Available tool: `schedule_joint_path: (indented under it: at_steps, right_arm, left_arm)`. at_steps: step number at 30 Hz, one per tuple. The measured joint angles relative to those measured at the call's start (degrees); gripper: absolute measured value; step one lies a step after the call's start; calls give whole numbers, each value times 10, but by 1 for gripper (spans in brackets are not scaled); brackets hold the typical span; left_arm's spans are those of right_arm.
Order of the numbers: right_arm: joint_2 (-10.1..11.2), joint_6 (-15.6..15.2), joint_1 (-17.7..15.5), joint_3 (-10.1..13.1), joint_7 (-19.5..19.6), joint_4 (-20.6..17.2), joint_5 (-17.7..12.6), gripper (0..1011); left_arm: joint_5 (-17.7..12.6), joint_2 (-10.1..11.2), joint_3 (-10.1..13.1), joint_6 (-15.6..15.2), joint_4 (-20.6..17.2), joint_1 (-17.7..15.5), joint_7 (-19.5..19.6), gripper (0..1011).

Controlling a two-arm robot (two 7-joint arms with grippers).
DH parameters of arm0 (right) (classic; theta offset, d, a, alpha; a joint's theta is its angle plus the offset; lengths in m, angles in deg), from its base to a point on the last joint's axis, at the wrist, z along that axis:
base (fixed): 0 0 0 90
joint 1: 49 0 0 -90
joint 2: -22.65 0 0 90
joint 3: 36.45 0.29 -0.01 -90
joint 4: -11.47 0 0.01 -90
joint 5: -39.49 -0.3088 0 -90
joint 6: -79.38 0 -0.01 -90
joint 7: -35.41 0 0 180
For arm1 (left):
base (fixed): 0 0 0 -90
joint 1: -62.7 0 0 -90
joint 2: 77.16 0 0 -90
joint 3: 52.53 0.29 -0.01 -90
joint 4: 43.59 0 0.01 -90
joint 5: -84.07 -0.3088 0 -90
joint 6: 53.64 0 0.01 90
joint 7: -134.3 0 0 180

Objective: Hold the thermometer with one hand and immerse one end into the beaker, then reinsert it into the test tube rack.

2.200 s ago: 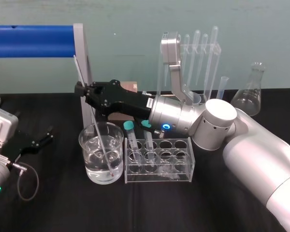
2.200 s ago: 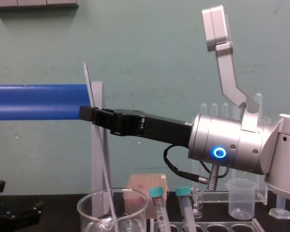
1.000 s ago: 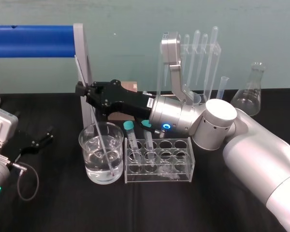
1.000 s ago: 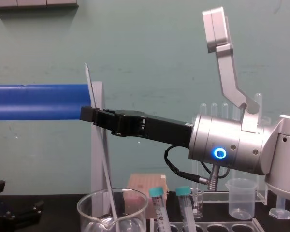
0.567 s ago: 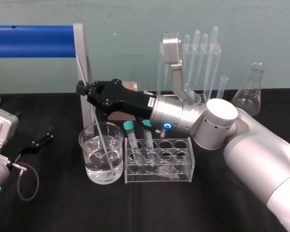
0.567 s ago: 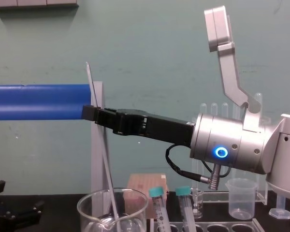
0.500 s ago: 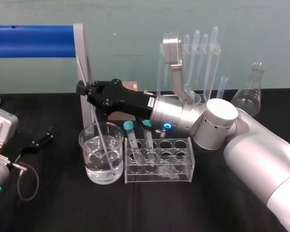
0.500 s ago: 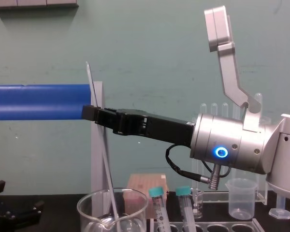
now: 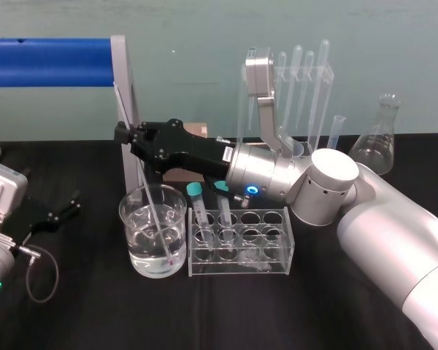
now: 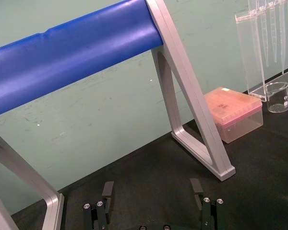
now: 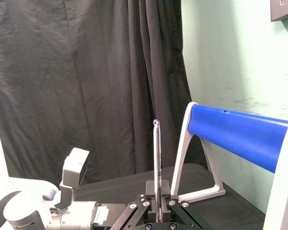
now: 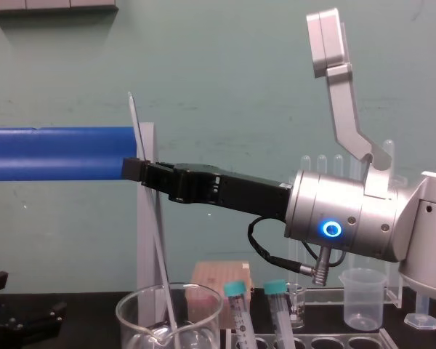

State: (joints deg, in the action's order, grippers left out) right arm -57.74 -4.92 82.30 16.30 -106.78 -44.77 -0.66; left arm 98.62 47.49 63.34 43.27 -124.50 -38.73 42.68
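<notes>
My right gripper (image 9: 123, 136) reaches left over the beaker (image 9: 133, 216) and is shut on the thermometer (image 9: 159, 227), a long thin glass rod. The rod slants down from the fingers, and its lower end sits in the water near the beaker's floor. From the chest, the thermometer (image 12: 156, 243) rises well above the right gripper (image 12: 135, 169). In the right wrist view the thermometer (image 11: 156, 158) stands up from between the closed fingers. The test tube rack (image 9: 274, 257) stands just right of the beaker. At the table's left my left gripper (image 9: 64, 208) lies open and empty, also seen as the left gripper (image 10: 152, 189).
Two teal-capped tubes (image 9: 198, 204) stand in the rack's left holes. A blue bar on a grey frame (image 9: 124, 87) stands right behind the beaker. A pipette stand (image 9: 306, 87), a conical flask (image 9: 379, 138), a small plastic beaker (image 12: 362, 297) and a pink box (image 10: 235, 112) sit farther back.
My right gripper has hardly moved with the thermometer. The rod's lower end stays in the beaker. The left arm has not moved.
</notes>
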Motion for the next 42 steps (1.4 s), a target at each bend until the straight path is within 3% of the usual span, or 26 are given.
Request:
schedule_joint_path:
  at_steps: [17, 24, 27, 34, 38, 39, 42]
  right_arm:
    - [3, -2, -2, 1, 3, -11, 1, 57]
    - [19, -25, 12, 32, 12, -88, -38, 57]
    - [38, -49, 23, 57, 30, -146, -66, 57]
    - [78, -77, 29, 95, 70, -222, -95, 57]
    - [124, -74, 4, 118, 103, -266, -95, 57]
    - [124, -74, 4, 118, 103, -266, -95, 57]
    - [159, -68, -33, 127, 126, -291, -91, 57]
  left_arm:
    - [0, 0, 0, 0, 0, 0, 0, 1008]
    - [0, 0, 0, 0, 0, 0, 0, 1008]
    - [0, 0, 0, 0, 0, 0, 0, 1008]
    - [0, 0, 0, 0, 0, 0, 0, 1008]
    - [0, 0, 0, 0, 0, 0, 0, 1008]
    - [0, 0, 0, 0, 0, 0, 0, 1008]
    - [0, 0, 0, 0, 0, 0, 0, 1008]
